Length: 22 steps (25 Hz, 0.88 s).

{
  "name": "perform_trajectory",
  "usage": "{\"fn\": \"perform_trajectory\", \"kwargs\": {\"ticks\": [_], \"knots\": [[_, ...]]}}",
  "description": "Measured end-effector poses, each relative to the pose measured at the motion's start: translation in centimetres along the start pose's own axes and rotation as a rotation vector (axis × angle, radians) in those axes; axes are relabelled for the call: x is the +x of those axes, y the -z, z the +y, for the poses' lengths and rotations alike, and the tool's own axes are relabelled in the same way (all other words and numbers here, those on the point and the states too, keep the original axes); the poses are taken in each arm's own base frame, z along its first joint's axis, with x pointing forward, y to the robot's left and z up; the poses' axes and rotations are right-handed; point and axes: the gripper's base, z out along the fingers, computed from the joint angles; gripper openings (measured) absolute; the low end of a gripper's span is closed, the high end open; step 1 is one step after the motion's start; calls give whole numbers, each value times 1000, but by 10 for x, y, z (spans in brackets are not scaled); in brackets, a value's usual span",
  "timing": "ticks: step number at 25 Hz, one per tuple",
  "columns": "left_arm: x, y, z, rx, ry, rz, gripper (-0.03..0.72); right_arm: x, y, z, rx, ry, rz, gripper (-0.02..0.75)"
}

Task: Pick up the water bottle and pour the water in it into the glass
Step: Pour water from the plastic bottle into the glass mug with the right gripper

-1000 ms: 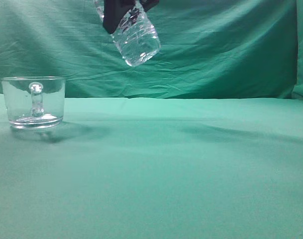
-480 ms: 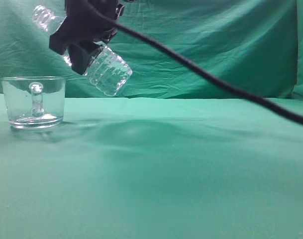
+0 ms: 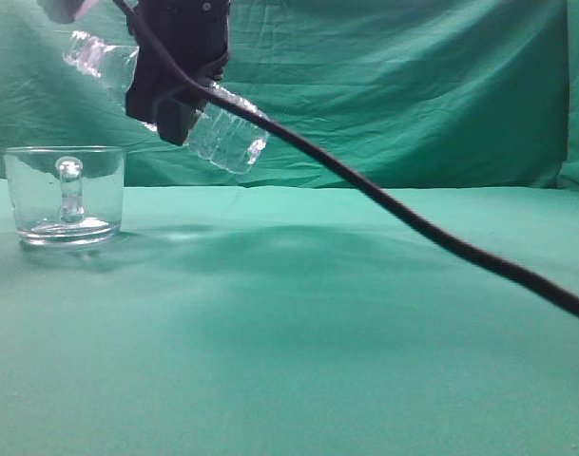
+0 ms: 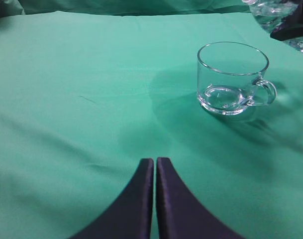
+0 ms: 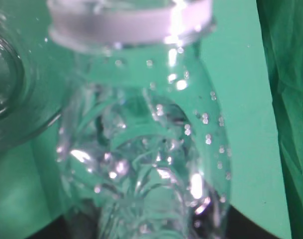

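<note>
The right gripper [image 3: 180, 90] was mostly a black blob in the exterior view, so its fingers couldn't really be picked out, but it clearly had the tall clear ribbed plastic water bottle [image 3: 218, 133] pinched around the middle. The bottle hung tipped almost flat above the table, threaded neck up and to the left, near the space over the short wide clear glass mug [image 3: 65, 194], ribbed base lower on the right. Its midsection was hidden behind the gripper. The right wrist view was filled with the bottle [image 5: 141, 149] up close: white neck ring, droplets on the inside wall, lots of glints, and the water itself was too hard to make out. The mug's rim was cut off at that view's left edge.

The mug stood upright on the wrinkly green cloth table [image 3: 318, 332], rounded handle facing the exterior camera. A black cable [image 3: 413, 220] sagged across the scene. The left gripper [image 4: 154, 199] had its dark fingers pressed together, well short of the mug [image 4: 233, 77].
</note>
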Motion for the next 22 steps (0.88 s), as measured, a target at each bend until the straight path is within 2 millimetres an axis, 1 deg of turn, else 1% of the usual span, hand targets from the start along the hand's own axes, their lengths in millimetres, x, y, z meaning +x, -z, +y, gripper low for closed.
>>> {"fn": "perform_trajectory", "kwargs": {"ticks": [22], "knots": [[0,0,0,0,0,0,0,2,2,-18,194,247,52,289]]}}
